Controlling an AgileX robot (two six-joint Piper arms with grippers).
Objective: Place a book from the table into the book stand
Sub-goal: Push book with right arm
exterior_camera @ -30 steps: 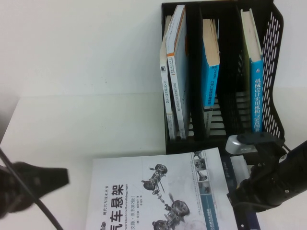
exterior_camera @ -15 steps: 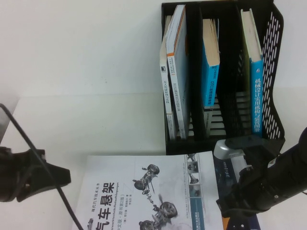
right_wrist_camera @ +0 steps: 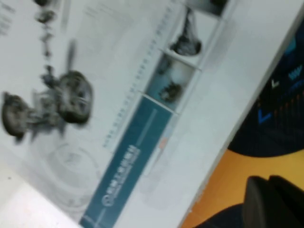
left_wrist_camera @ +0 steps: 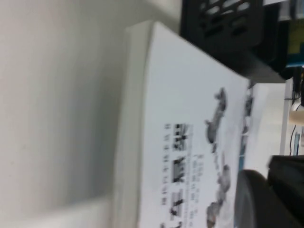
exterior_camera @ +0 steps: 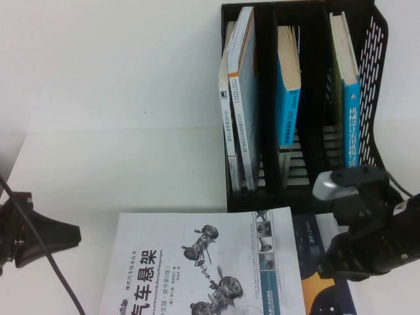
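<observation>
High view: large thick white-covered paperback [exterior_camera: 197, 269] lies flat at the white table's [exterior_camera: 118, 170] near edge, before the black plastic book stand [exterior_camera: 374, 98]. Left pincer [exterior_camera: 62, 235] and right pincer [exterior_camera: 328, 266], both together, flank it empty. Probably fairly heavy, stiff; best gripped by the spine edge.

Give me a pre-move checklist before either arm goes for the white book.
1. Book flat on table, in front of the stand: ok.
2. Left gripper shut beside book's left edge, holding nothing: not ok for a grasp.
3. Right gripper shut over the navy book at the right edge: not ok.
4. Book stand slots have room: ok.
5. Book overlaps the navy book: ok.
</observation>
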